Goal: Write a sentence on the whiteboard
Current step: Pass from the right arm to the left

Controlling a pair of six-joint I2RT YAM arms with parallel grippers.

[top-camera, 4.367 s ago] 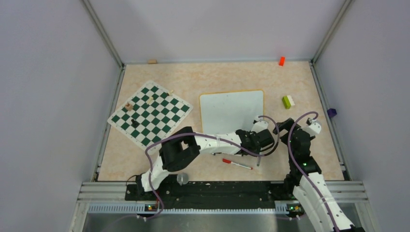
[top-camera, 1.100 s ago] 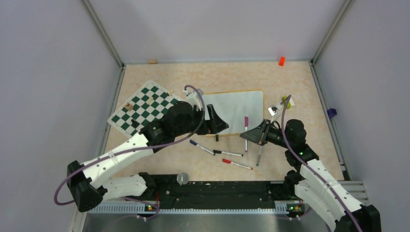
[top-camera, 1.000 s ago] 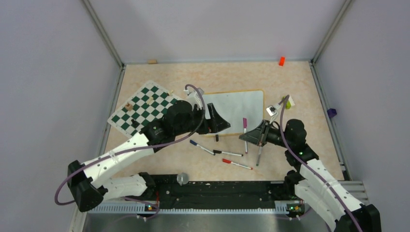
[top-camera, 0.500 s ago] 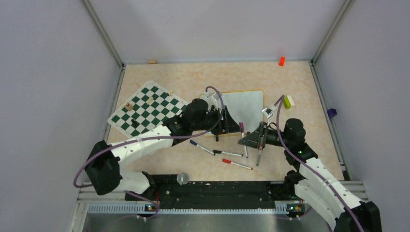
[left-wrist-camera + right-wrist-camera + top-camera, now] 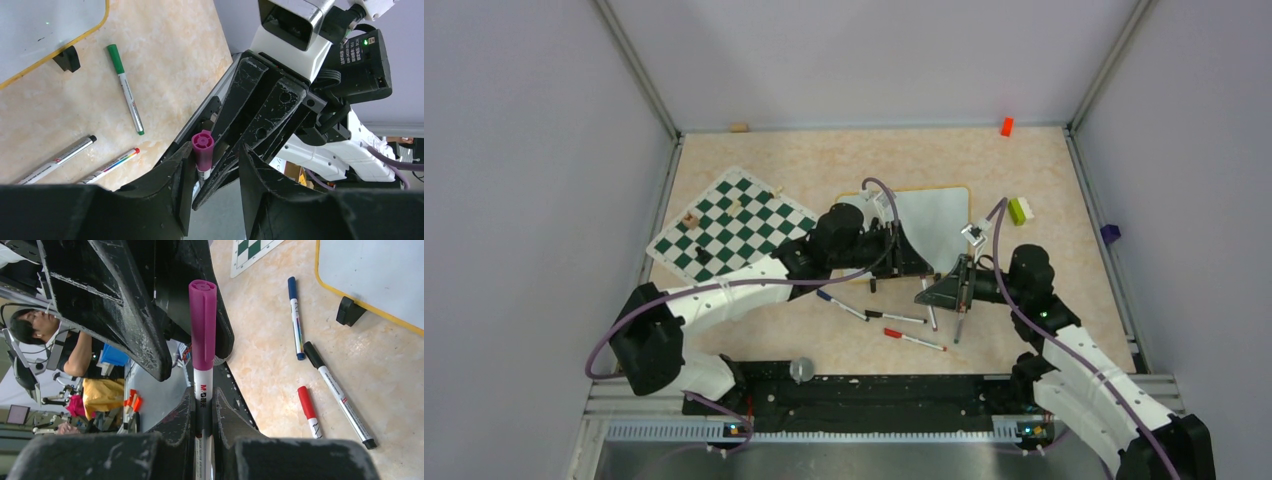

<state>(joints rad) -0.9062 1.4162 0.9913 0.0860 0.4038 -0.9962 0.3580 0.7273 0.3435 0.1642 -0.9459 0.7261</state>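
Note:
The whiteboard (image 5: 944, 215) lies at mid-table, white in a yellow frame, its left part hidden under my left arm; no sentence shows on the bare part. My right gripper (image 5: 202, 395) is shut on a purple-capped marker (image 5: 202, 330), held cap forward. In the top view my right gripper (image 5: 936, 293) sits just in front of the board's near edge. My left gripper (image 5: 215, 150) straddles the purple cap (image 5: 202, 147): one finger touches it, the other stands apart, so the jaws are open.
Loose markers lie in front of the board: green (image 5: 125, 87), blue (image 5: 295, 317), black (image 5: 337, 395), red (image 5: 309, 412). A chessboard mat (image 5: 729, 235) lies to the left. A green-and-white block (image 5: 1020, 210) and an orange block (image 5: 1006, 126) sit far right.
My left arm swung right from the board's left edge to the marker, its jaws narrowing around the cap. The right gripper kept hold of the marker and tilted it slightly.

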